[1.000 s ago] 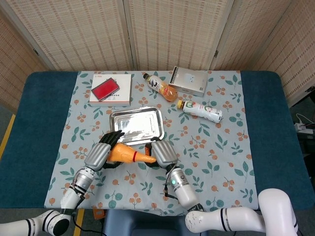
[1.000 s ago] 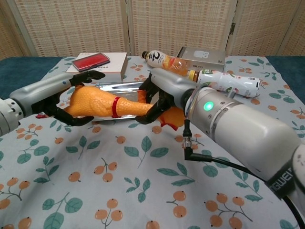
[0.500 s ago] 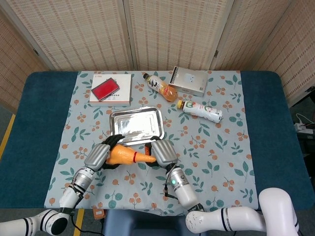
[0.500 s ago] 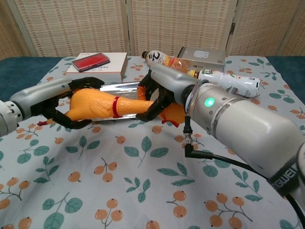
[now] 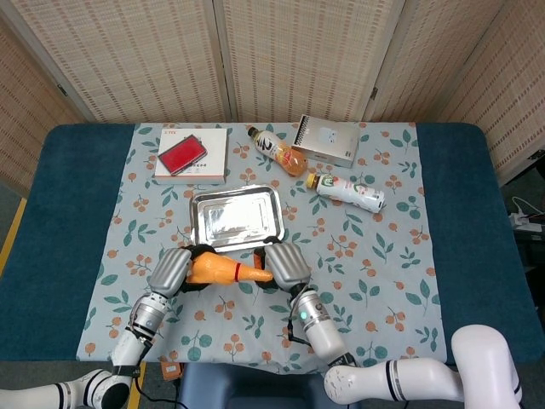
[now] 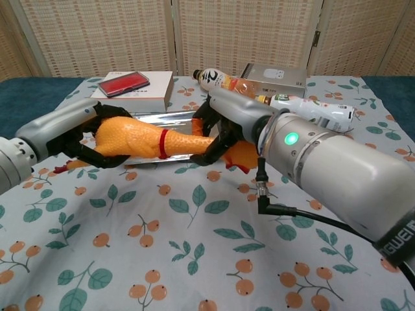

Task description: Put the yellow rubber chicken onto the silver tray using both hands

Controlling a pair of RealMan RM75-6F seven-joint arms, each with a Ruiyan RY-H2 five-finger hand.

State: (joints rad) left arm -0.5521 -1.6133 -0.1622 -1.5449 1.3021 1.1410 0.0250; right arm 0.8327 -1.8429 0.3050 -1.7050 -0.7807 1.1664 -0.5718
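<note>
The yellow rubber chicken (image 5: 215, 269) (image 6: 136, 139), orange-yellow with a red band on its neck, hangs lengthwise just in front of the silver tray (image 5: 236, 216) (image 6: 165, 117). My left hand (image 5: 173, 269) (image 6: 81, 126) grips its fat body end. My right hand (image 5: 287, 264) (image 6: 224, 126) holds the neck and head end. In the chest view the chicken is lifted off the cloth, level with the tray's near rim. The chicken's head is mostly hidden behind my right hand's fingers.
Behind the tray lie a white box with a red case (image 5: 191, 155), an orange drink bottle (image 5: 276, 150), a grey box (image 5: 326, 140) and a white bottle (image 5: 347, 190). The floral cloth (image 5: 375, 264) covers the blue table.
Both hands have kept the chicken about where it was. The left hand's fingers have closed tighter around the body.
</note>
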